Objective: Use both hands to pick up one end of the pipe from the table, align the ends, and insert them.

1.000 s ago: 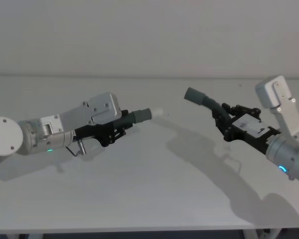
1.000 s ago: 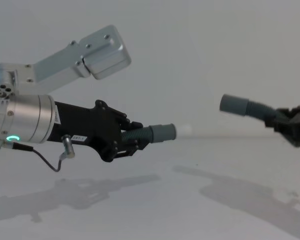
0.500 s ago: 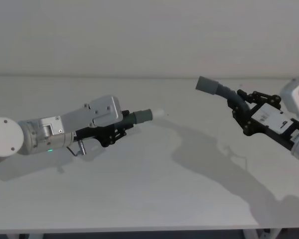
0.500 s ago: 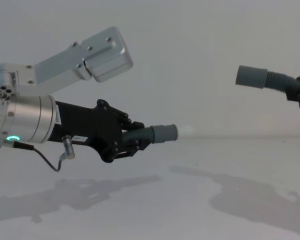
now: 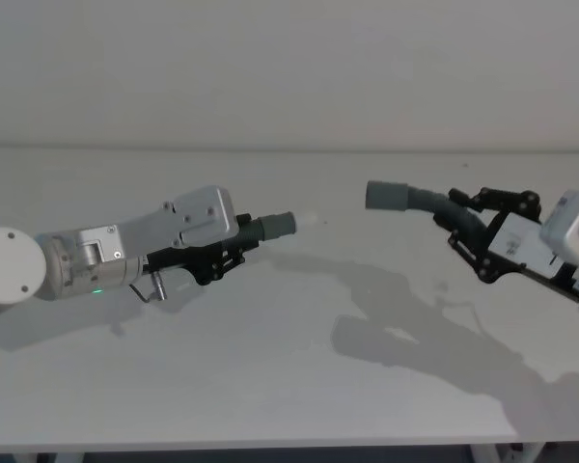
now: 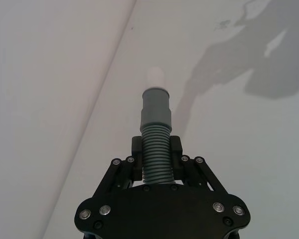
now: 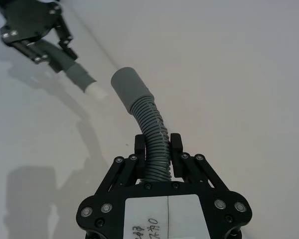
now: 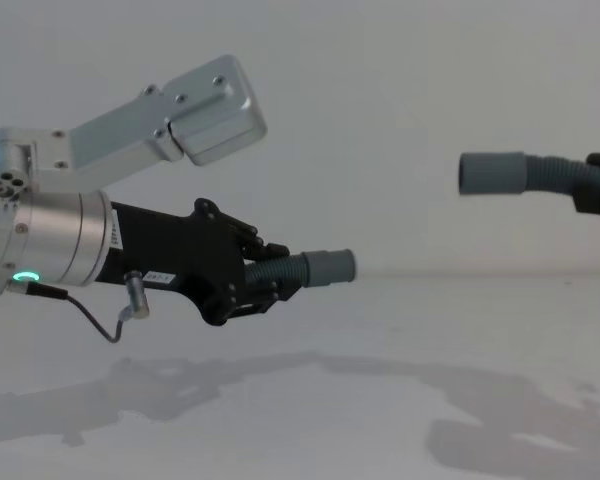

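Two cuffs faced each other well apart above the table [image 5: 289,386]: left gripper [image 5: 234,253] pinched the short hose [image 5: 265,228], right gripper [image 5: 466,228] pinched the higher-held longer hose [image 5: 410,198].

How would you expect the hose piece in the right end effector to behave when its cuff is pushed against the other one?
The hose piece is ribbed and already curves above the right end effector, so it will probably flex sideways rather than push straight. Its smooth cuff looks rigid and should hold its shape.
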